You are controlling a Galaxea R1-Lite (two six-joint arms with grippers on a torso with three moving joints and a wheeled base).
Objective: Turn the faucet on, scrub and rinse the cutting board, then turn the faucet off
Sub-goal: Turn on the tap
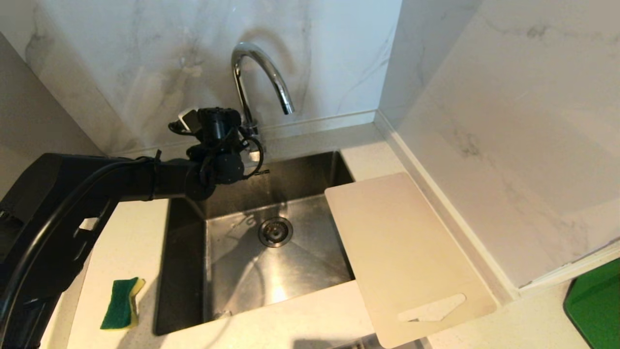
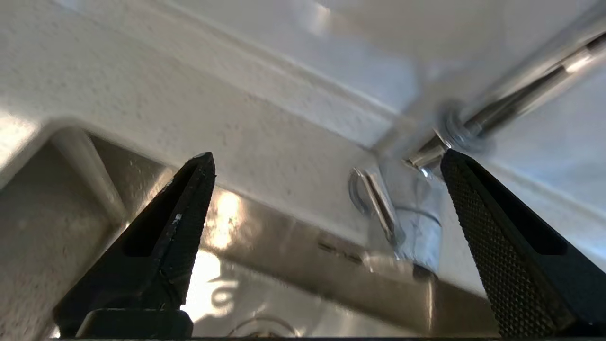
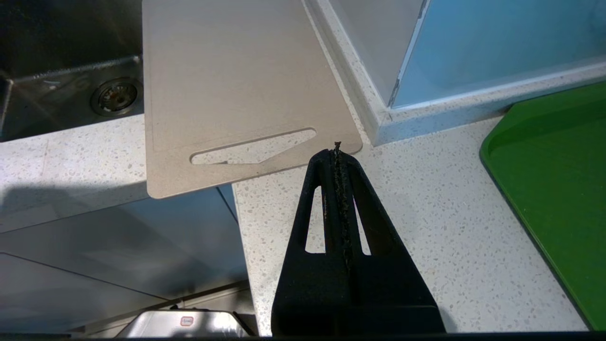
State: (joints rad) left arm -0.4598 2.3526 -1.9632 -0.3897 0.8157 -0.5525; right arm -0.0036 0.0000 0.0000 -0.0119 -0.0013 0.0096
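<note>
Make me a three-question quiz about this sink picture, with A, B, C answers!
1. Where is the cutting board?
A. Flat in the sink's bottom
B. On the counter, one end over the sink
C. Leaning on the wall

2. What colours is the sponge?
A. Green and yellow
B. Pink and white
C. All blue

3. How is the left hand by the faucet?
A. Shut
B. Holding the sponge
C. Open, holding nothing

Answers: 1 B, the board's far end overhangs the basin. 2 A, green top with a yellow edge. 3 C, its fingers stand wide apart near the faucet's base.
</note>
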